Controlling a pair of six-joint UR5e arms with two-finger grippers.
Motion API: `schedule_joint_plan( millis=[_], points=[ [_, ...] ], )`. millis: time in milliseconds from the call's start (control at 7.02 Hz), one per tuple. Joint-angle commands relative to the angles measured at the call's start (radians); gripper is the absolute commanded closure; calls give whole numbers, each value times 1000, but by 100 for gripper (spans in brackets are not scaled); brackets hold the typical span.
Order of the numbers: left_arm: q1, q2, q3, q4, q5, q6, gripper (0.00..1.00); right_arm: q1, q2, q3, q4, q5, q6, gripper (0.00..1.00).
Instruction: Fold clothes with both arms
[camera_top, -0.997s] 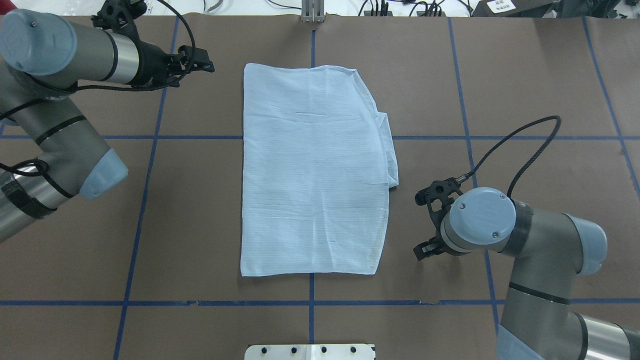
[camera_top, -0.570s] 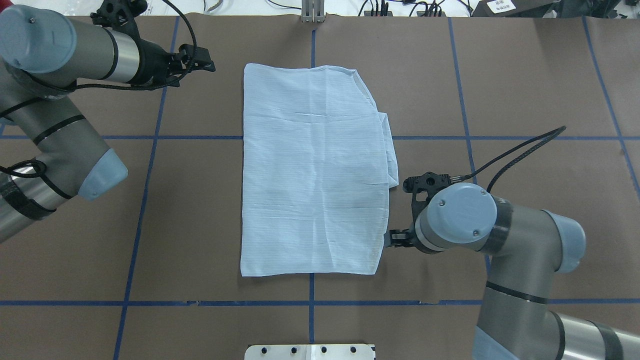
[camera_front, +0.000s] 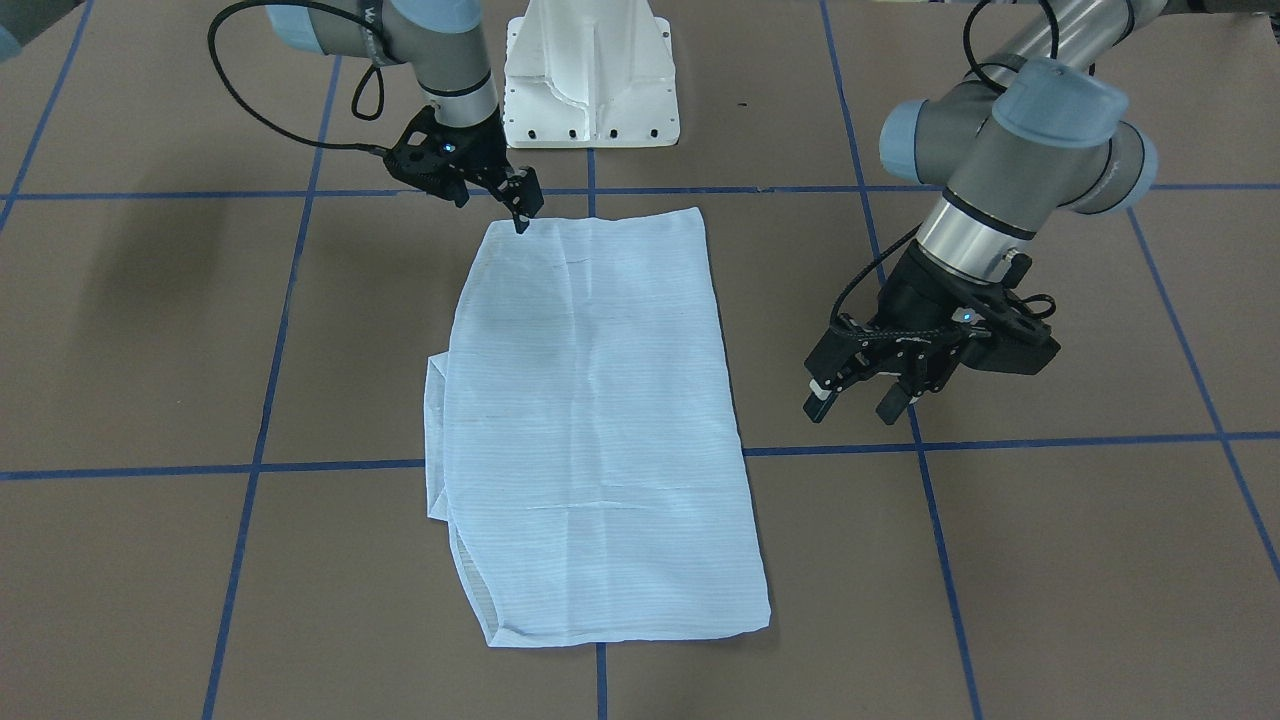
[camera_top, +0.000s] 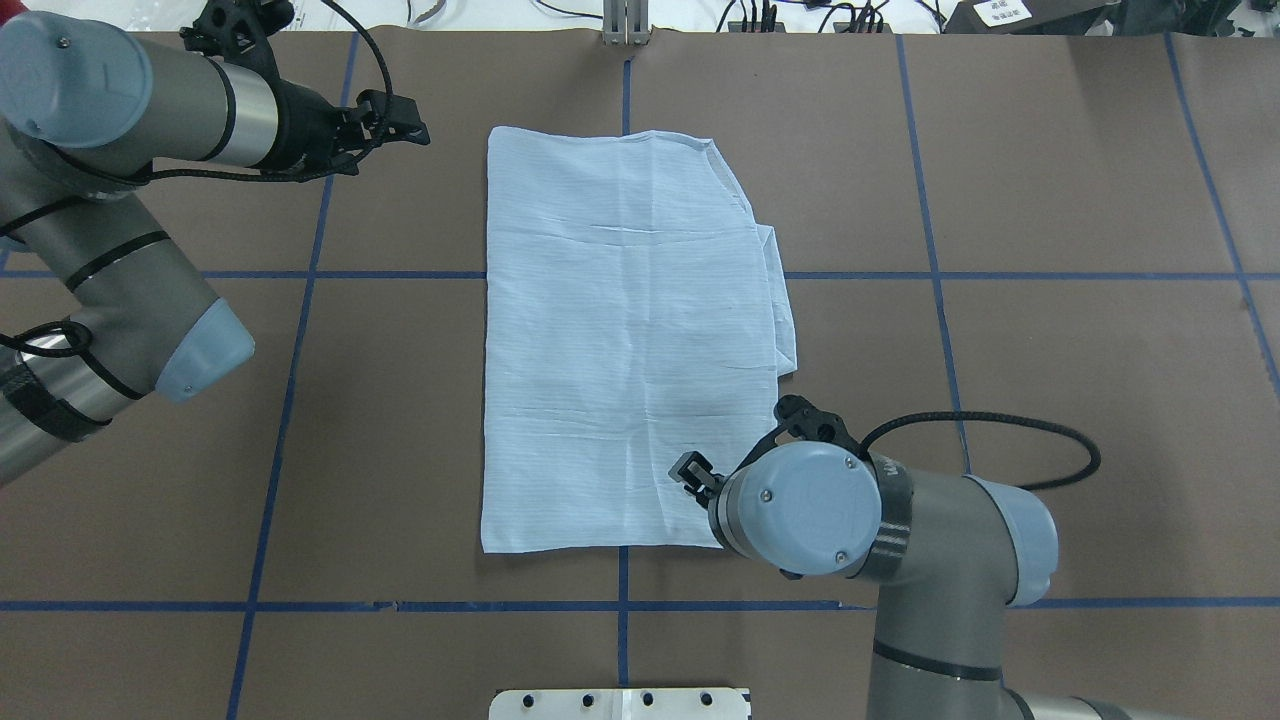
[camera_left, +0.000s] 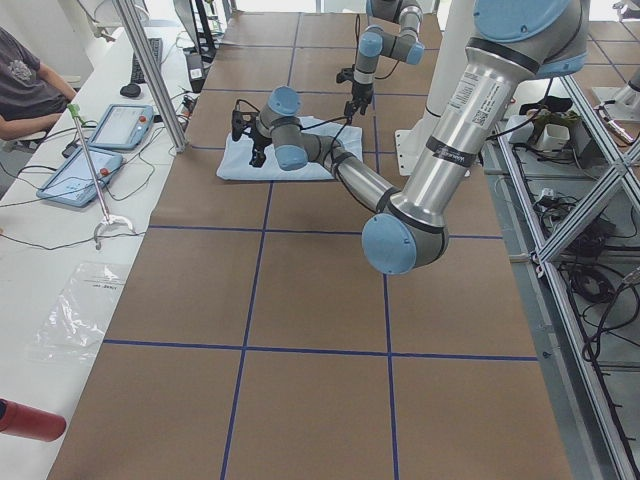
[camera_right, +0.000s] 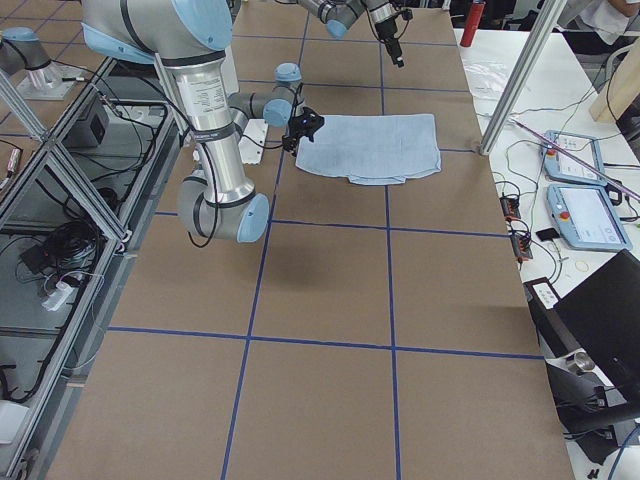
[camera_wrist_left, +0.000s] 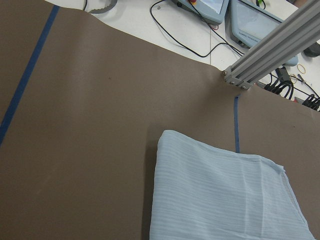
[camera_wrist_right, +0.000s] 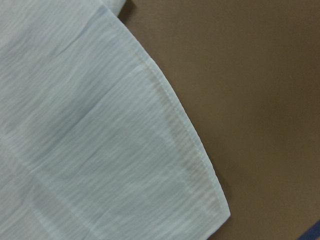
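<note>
One light-blue shirt lies folded into a long rectangle in the middle of the tabletop, with two arms about it. The right gripper stands at its near right corner, fingers apart, one tip at the cloth's edge, nothing clamped. The left gripper hangs off the shirt's left side, fingers apart, empty.

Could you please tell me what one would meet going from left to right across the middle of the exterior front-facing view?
vertical blue tape line → shirt → left gripper
</note>
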Motion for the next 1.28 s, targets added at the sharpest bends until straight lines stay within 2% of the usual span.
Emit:
schedule_joint_plan(
  millis=[0, 712, 997, 1140],
  points=[
    [3, -2, -2, -1, 2, 0, 0, -69, 0, -25, -1, -115, 343, 1],
    [20, -5, -5, -7, 14, 1, 0, -31, 2, -80, -1, -107, 349, 4],
    [24, -6, -5, -7, 14, 1, 0, -28, 2, -129, 106, -101, 354, 6],
    [24, -6, -5, -7, 14, 0, 0, -30, 0, -129, 104, -53, 351, 7]
  ],
)
